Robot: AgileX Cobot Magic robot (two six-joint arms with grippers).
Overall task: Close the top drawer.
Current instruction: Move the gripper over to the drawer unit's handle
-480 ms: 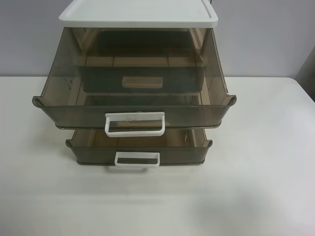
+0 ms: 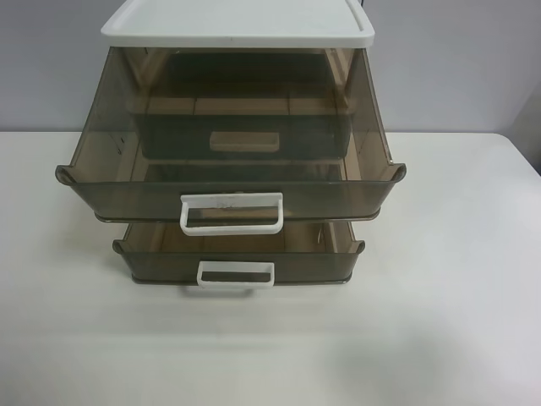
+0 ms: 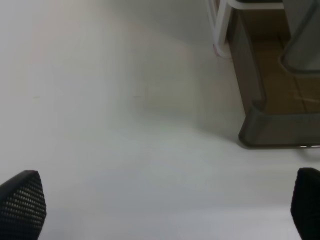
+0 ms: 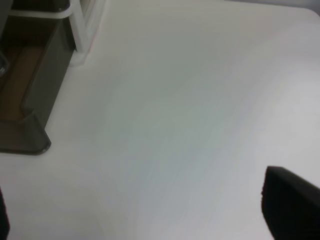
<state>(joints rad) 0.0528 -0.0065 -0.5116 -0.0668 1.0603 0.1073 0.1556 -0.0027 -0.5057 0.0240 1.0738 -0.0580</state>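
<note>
The top drawer (image 2: 228, 190) is smoky brown translucent plastic and stands pulled far out of the cabinet, under the white lid (image 2: 237, 24). Its white loop handle (image 2: 231, 213) carries faint grey marks. No arm shows in the exterior high view. My left gripper (image 3: 164, 210) is open and empty, high over the table beside the cabinet, with one fingertip (image 3: 20, 202) at each side of the left wrist view. My right gripper (image 4: 150, 215) is open and empty on the cabinet's other side, with one fingertip (image 4: 292, 207) showing clearly.
A lower brown drawer (image 2: 239, 258) with a clean white handle (image 2: 236, 276) is pulled out a little. Its corner shows in the left wrist view (image 3: 270, 127) and the right wrist view (image 4: 27, 135). The white table (image 2: 456, 321) spreads around the cabinet.
</note>
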